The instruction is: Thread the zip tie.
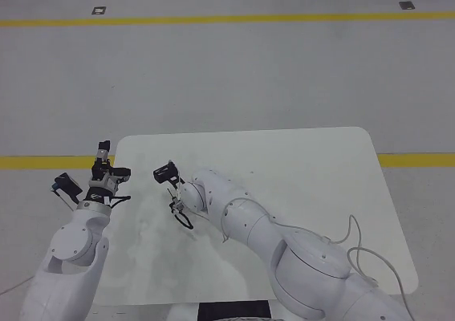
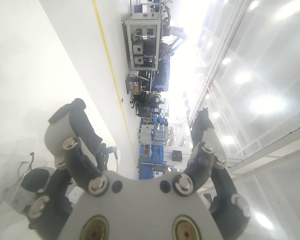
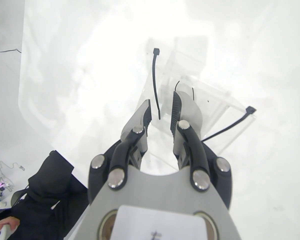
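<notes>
Near a zip tie, the right gripper is partly open; left gripper gapes wide.

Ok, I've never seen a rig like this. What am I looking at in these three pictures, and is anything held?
It is a two-armed robot at a white table. One picture looks down from above the arms; the other two come from wrist cameras. On the table is a clear plastic stand with two black zip ties. The first zip tie sits between the open fingers of the right claw, not clamped; the second zip tie rests on the stand beside it. The left claw is open and holds nothing.
</notes>
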`<move>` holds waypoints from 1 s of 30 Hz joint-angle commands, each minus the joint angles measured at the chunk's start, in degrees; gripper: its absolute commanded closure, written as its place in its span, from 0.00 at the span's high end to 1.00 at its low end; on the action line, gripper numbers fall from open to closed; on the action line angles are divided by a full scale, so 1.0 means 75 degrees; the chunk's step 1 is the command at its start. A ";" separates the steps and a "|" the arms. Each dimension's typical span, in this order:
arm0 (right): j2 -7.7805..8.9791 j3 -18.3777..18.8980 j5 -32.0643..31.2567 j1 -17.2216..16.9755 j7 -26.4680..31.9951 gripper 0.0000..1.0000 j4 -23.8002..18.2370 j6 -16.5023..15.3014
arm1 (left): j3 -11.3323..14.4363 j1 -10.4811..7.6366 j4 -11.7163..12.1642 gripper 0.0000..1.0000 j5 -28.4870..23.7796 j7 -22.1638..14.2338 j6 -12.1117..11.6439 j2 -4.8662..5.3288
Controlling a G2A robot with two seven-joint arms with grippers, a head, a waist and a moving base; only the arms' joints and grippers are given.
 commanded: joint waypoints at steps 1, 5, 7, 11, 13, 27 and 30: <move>0.0002 -0.0001 0.0050 -0.0009 -0.0015 0.19 0.0000 -0.0017 | 0.0000 0.0000 0.0000 1.00 0.0000 0.0000 0.0000 0.0000; 0.0006 -0.0028 0.0113 -0.0030 -0.0054 0.14 0.0038 -0.0061 | 0.0000 0.0000 0.0000 1.00 0.0000 0.0000 0.0000 0.0000; 0.0007 -0.0034 0.0151 -0.0035 -0.0062 0.10 0.0058 -0.0077 | 0.0000 0.0000 0.0000 1.00 0.0000 0.0000 0.0000 0.0000; 0.0010 -0.0039 0.0239 -0.0039 -0.0092 0.01 0.0100 -0.0083 | 0.0000 0.0000 0.0000 1.00 0.0000 0.0000 0.0000 0.0000; 0.0012 -0.0045 0.0268 -0.0031 -0.0109 0.00 0.0125 -0.0082 | 0.0000 0.0000 0.0000 1.00 0.0000 0.0000 0.0000 0.0000; 0.0071 0.0141 0.0525 0.0098 -0.0361 0.00 0.0210 -0.0232 | 0.0000 0.0000 0.0000 1.00 0.0000 0.0000 0.0000 0.0000; 0.0097 0.0235 0.0576 0.0121 -0.0465 0.00 0.0277 -0.0437 | 0.0000 0.0000 0.0000 1.00 0.0000 0.0000 0.0000 0.0000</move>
